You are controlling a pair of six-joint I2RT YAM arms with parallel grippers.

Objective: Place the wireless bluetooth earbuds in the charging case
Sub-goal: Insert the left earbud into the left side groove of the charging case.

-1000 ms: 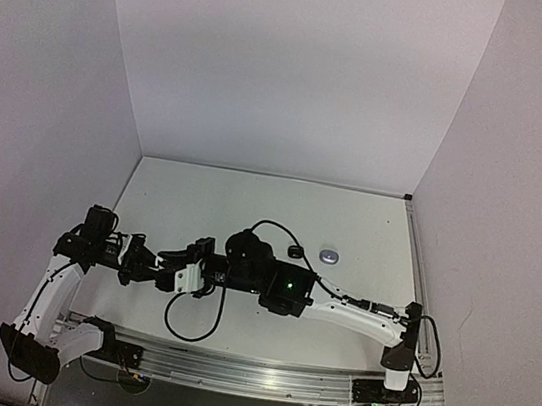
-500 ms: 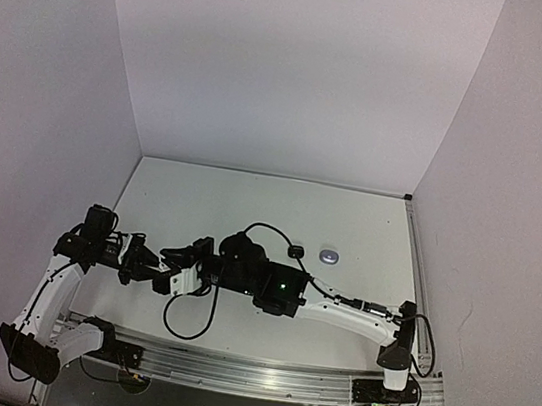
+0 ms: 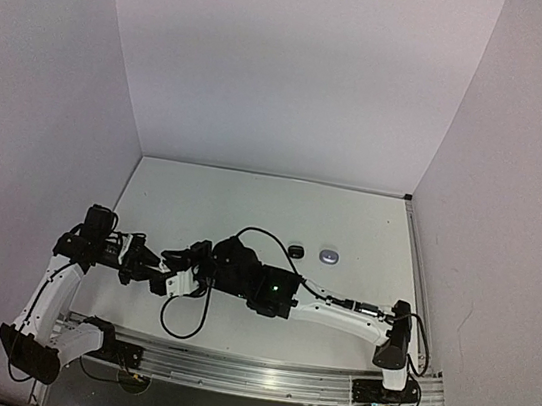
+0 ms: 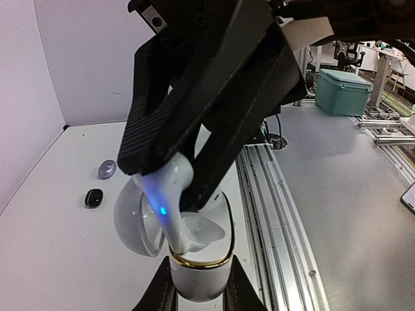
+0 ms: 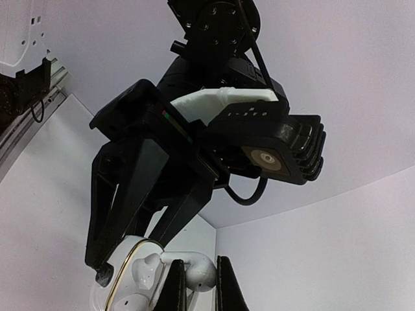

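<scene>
The right hand (image 5: 198,290) has slid left to meet the left hand (image 4: 198,299) — it pinches a white bud (image 4: 167,194), now dipping into the open case (image 4: 135,219) the left hand grips. Nearly in, I think.

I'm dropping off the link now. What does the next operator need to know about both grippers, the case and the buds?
Left gripper: shut on the white charging case, whose lid is open.
Right gripper: shut on a white earbud with a blue light on. The bud's lower end is down in the case, and it is not yet released.
On the table: a small black item and a small grey item lie side by side beyond the arms. They are too small to tell whether they are cases or buds.
Done: the bud is at the case.
Left: seat the bud and let go. Other buds are not in view.
</scene>
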